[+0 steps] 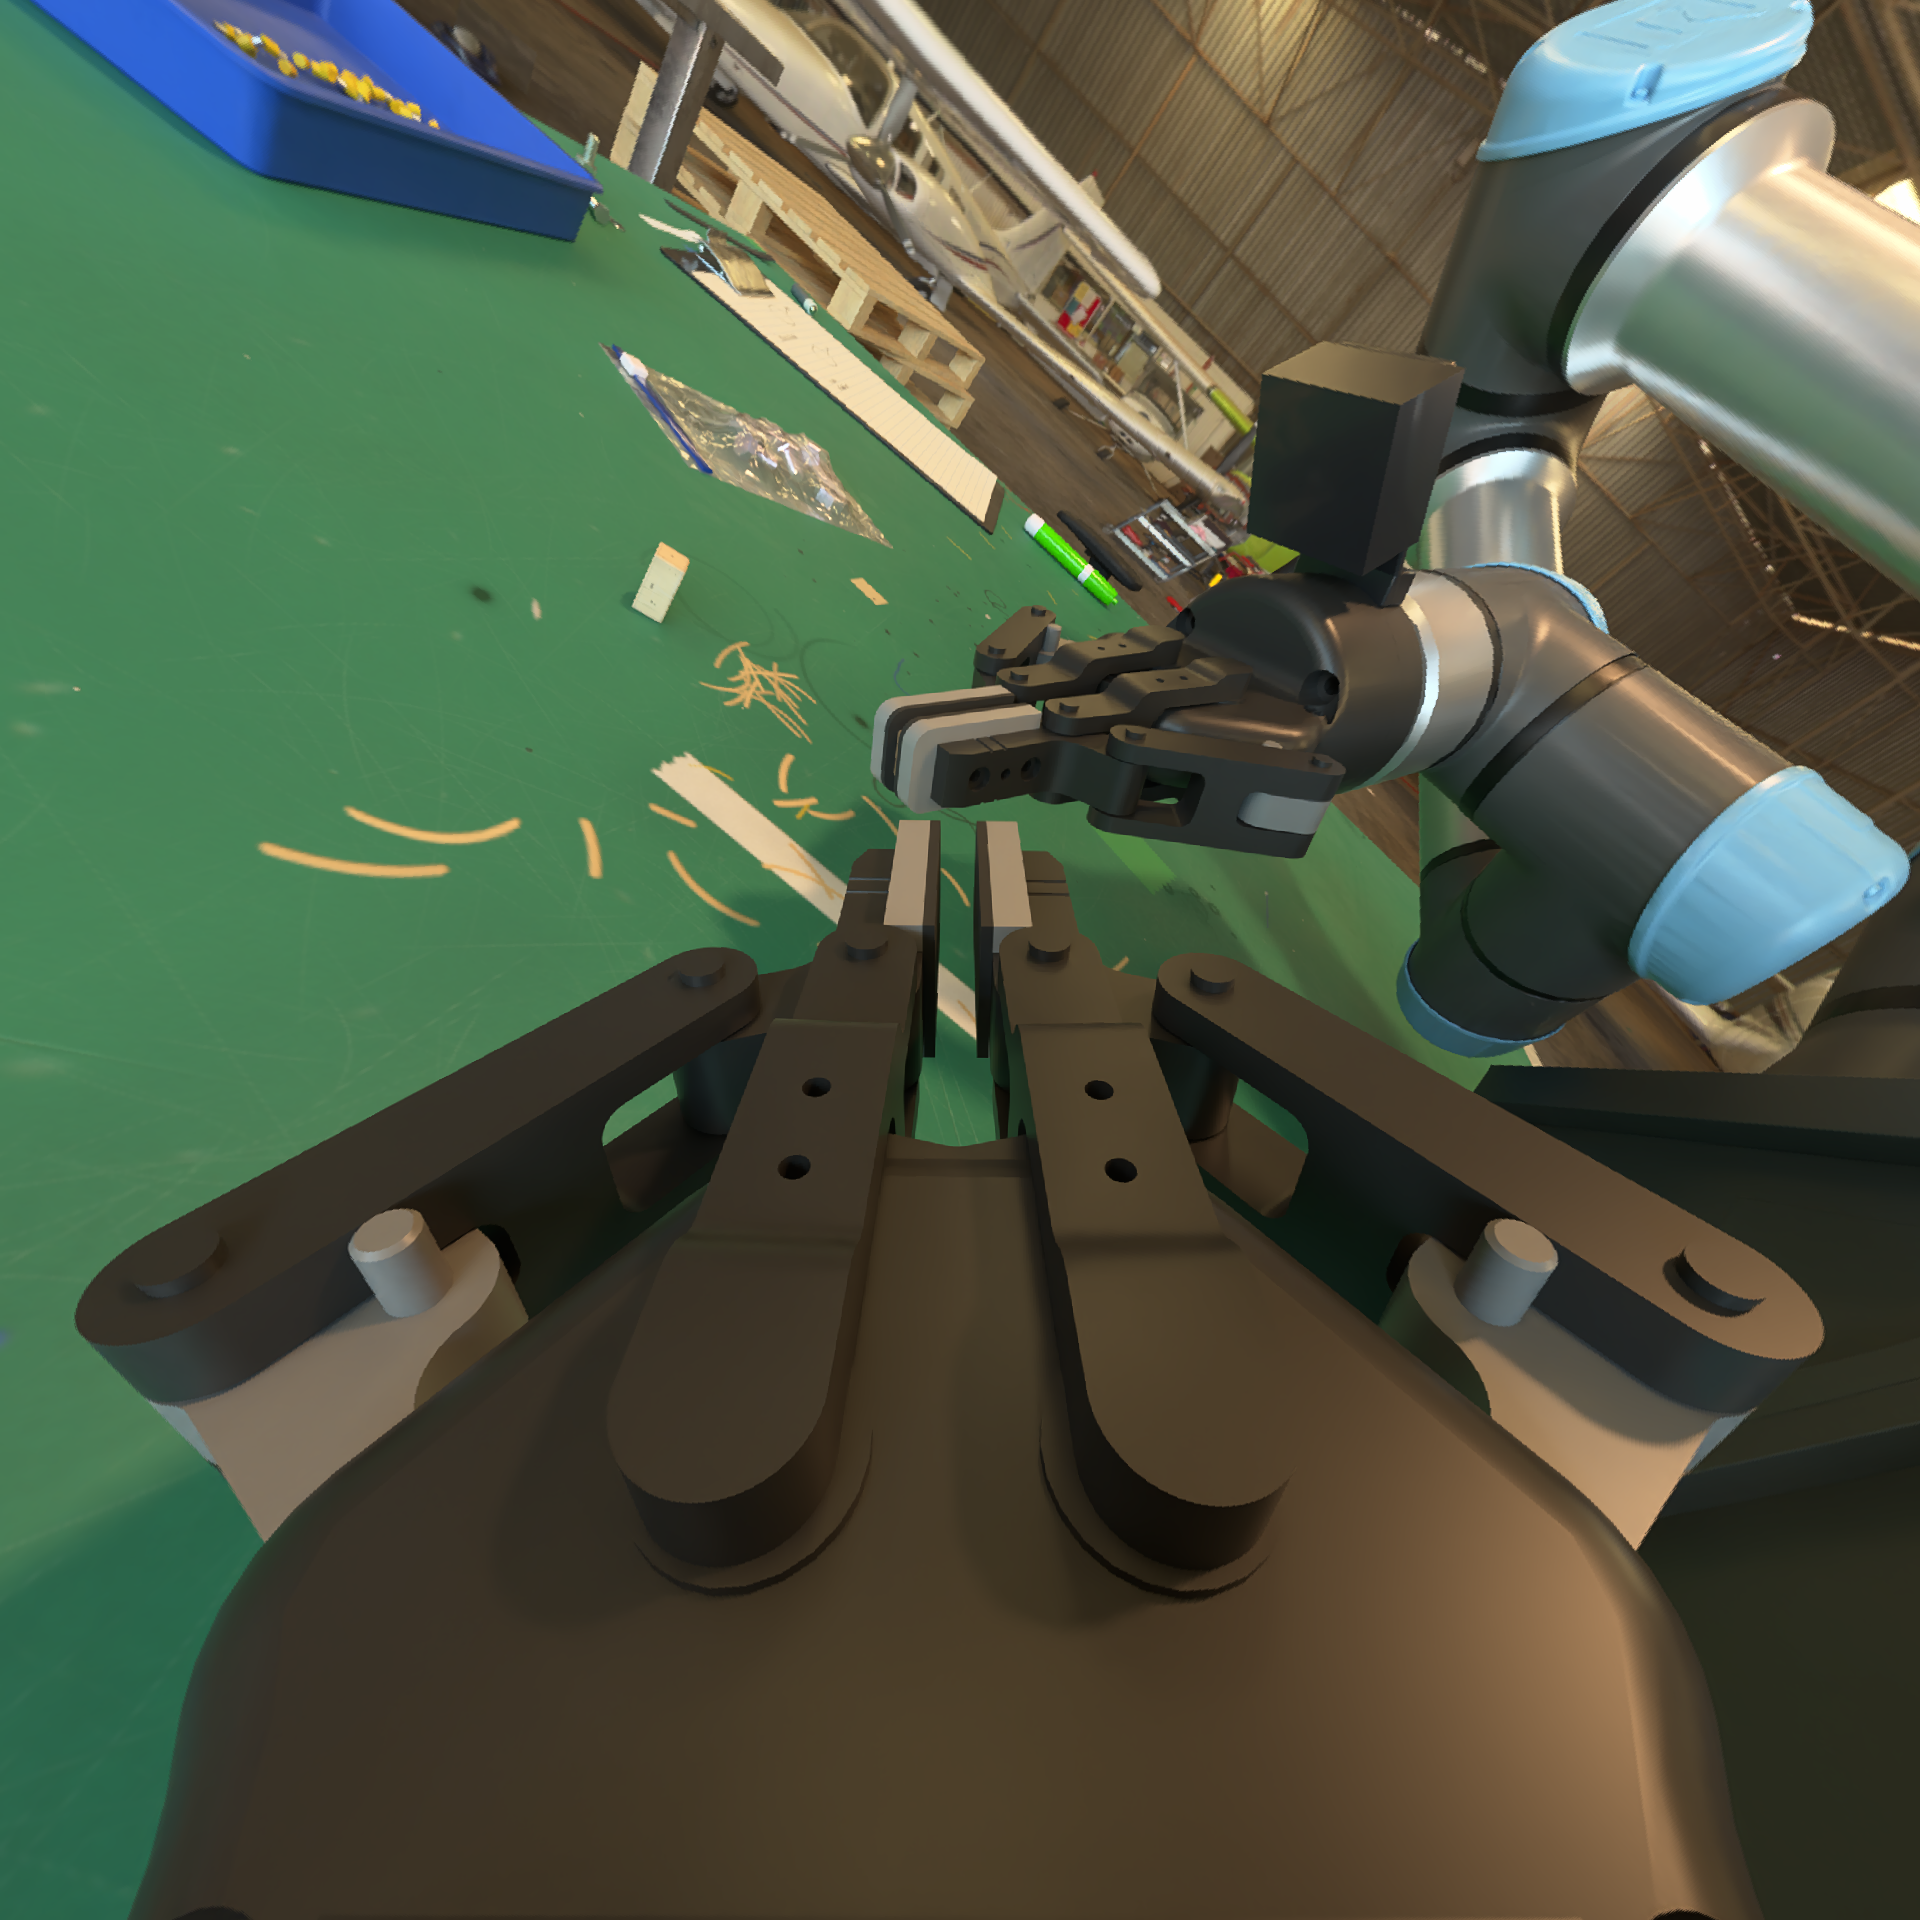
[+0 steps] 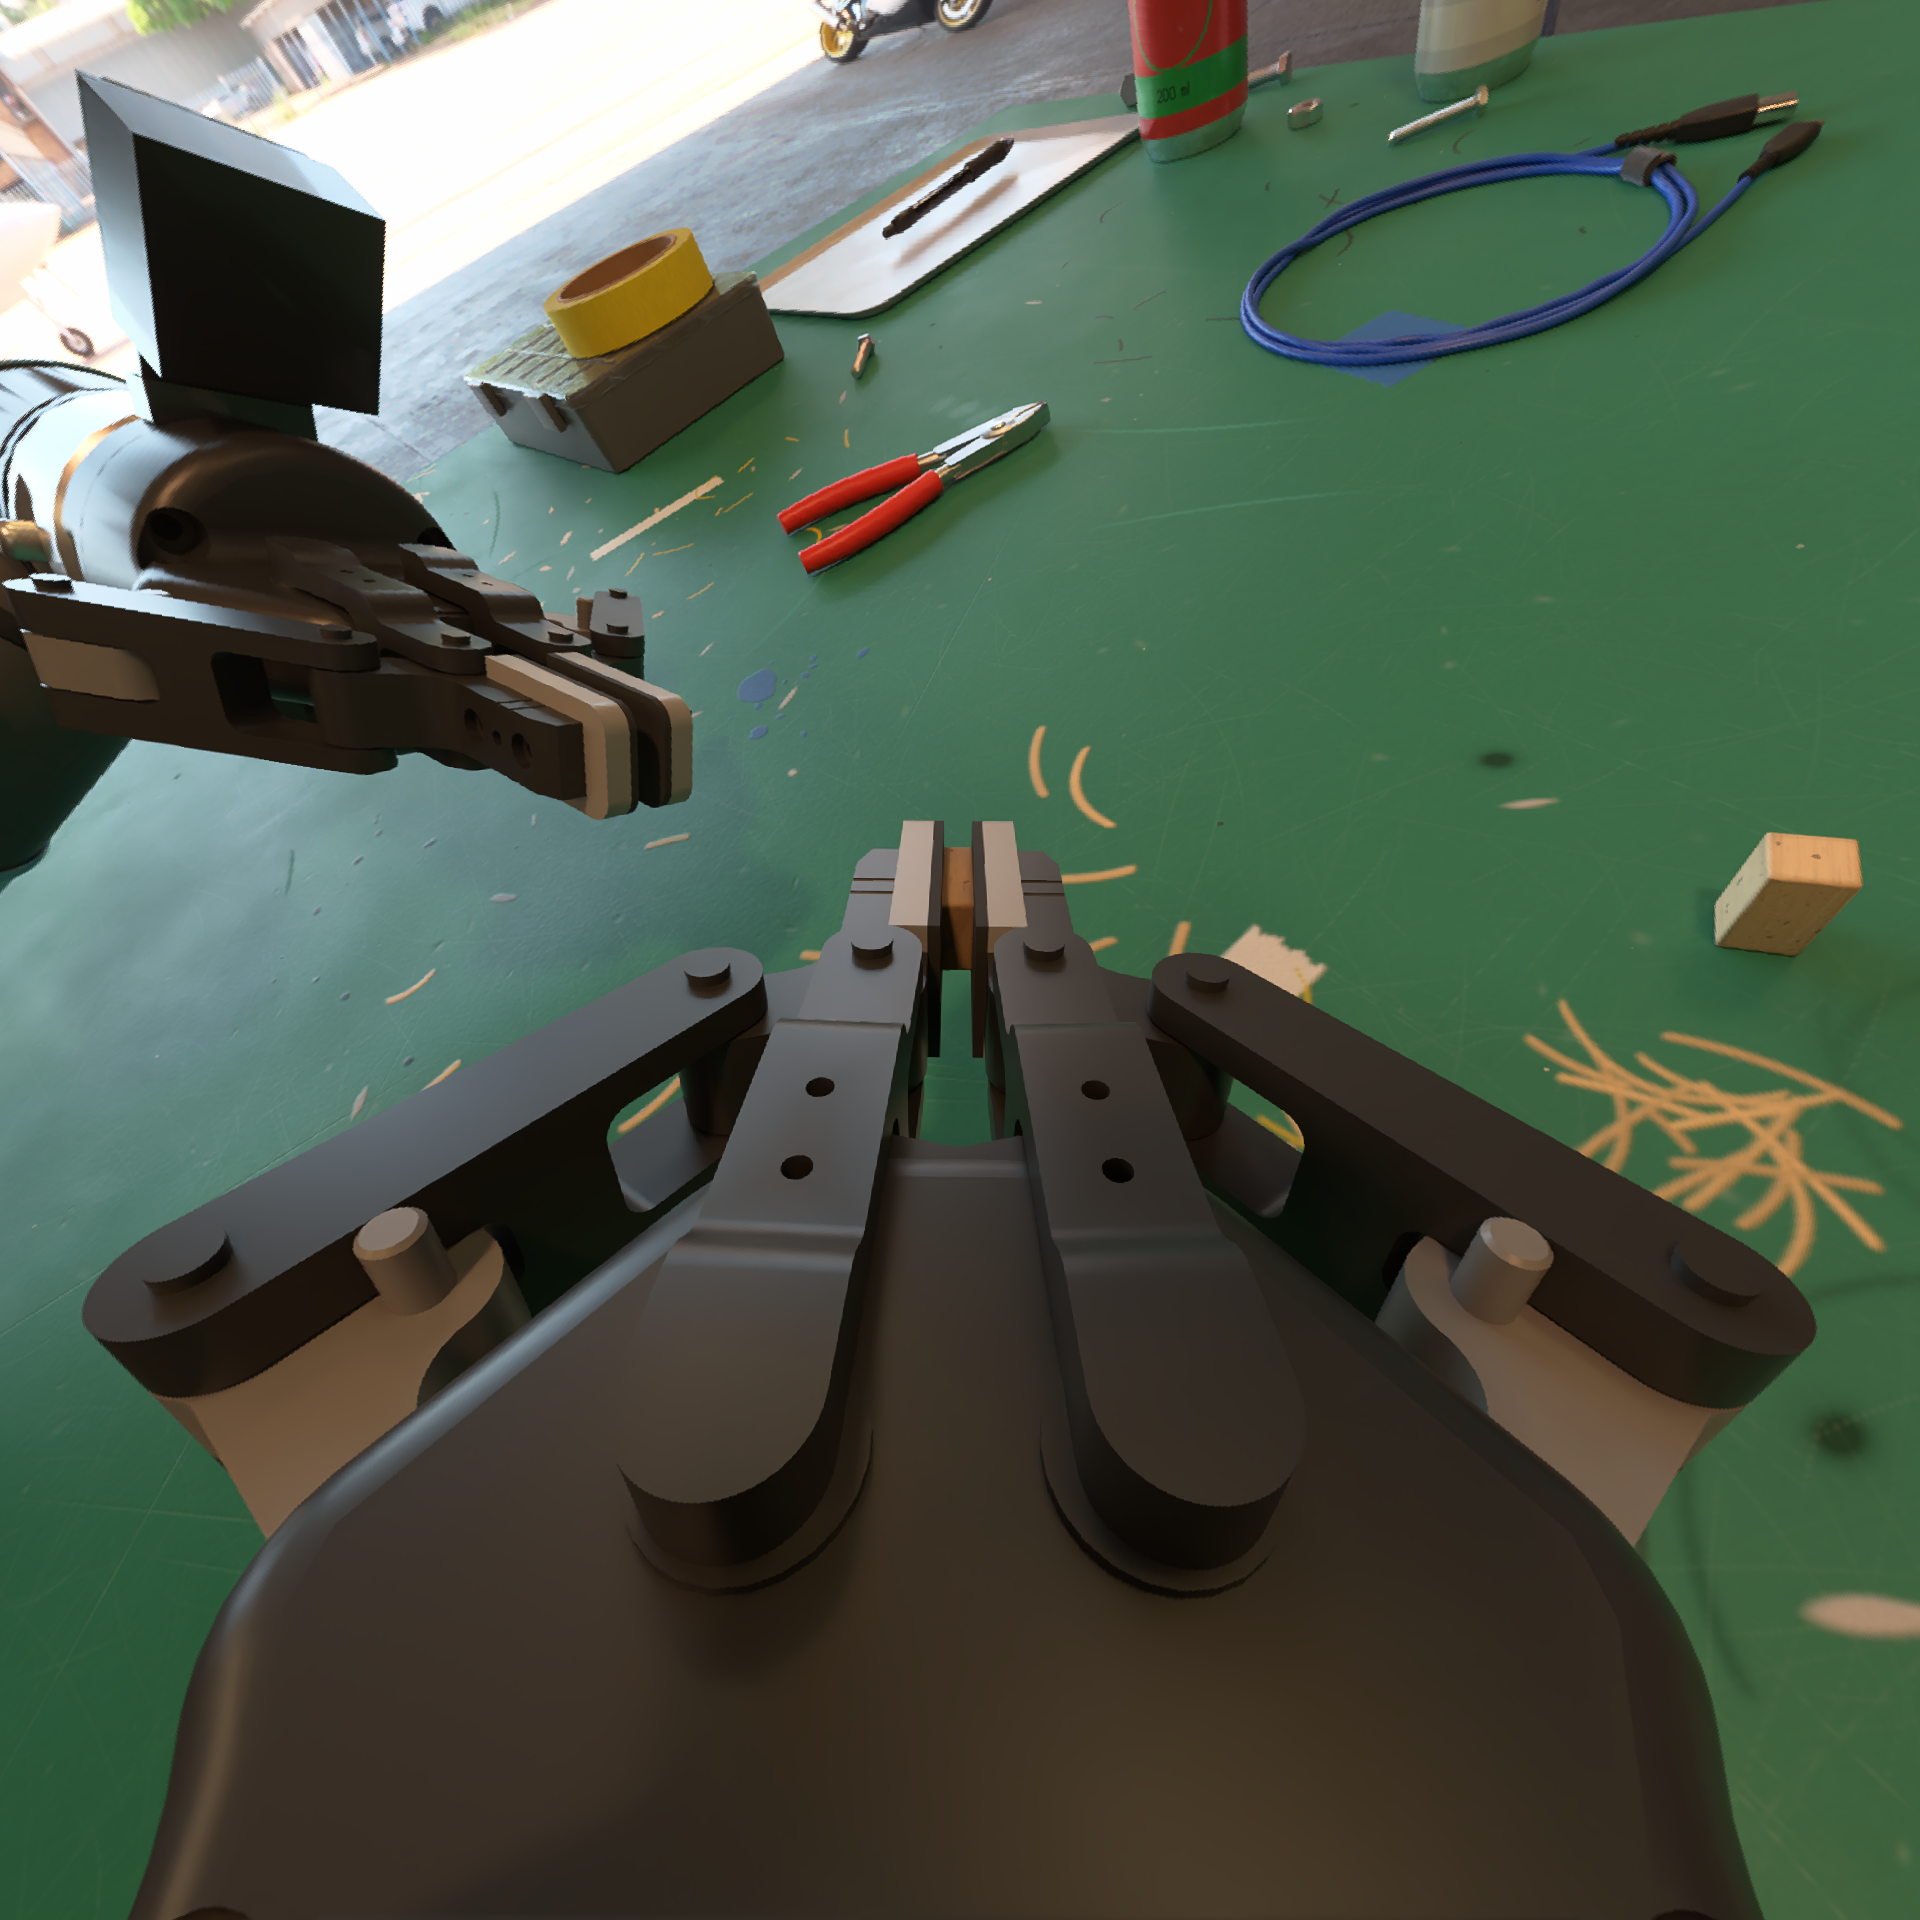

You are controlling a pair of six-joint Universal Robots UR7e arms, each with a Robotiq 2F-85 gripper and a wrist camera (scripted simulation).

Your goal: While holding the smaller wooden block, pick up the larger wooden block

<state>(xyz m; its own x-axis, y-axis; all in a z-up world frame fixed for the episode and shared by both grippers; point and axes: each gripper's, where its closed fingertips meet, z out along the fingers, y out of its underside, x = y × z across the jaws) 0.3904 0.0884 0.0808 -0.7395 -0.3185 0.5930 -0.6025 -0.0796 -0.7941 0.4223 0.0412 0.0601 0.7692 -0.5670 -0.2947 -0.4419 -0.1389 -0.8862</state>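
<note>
My right gripper [image 2: 958, 873] is shut on the smaller wooden block [image 2: 958, 906], a thin tan piece pinched between its pads above the green table [image 2: 1299, 644]. The larger wooden block [image 2: 1787, 894], pale with rounded edges, lies on the table to the right of that gripper. In the left wrist view it stands farther off, ahead and to the left [image 1: 660, 582]. My left gripper [image 1: 958, 873] has its fingers nearly together with nothing between them. It hovers close to the right gripper [image 1: 899, 753], tips almost meeting. The left gripper also shows in the right wrist view [image 2: 649, 753].
Red-handled pliers [image 2: 904, 488], a yellow tape roll [image 2: 629, 291] on a grey box [image 2: 665, 405], a blue cable [image 2: 1475, 260], a clipboard with a pen [image 2: 956, 208] and a can [image 2: 1190, 73] lie ahead. A blue tray [image 1: 312, 104], plastic bag [image 1: 748, 447] and green marker [image 1: 1070, 561] lie beyond.
</note>
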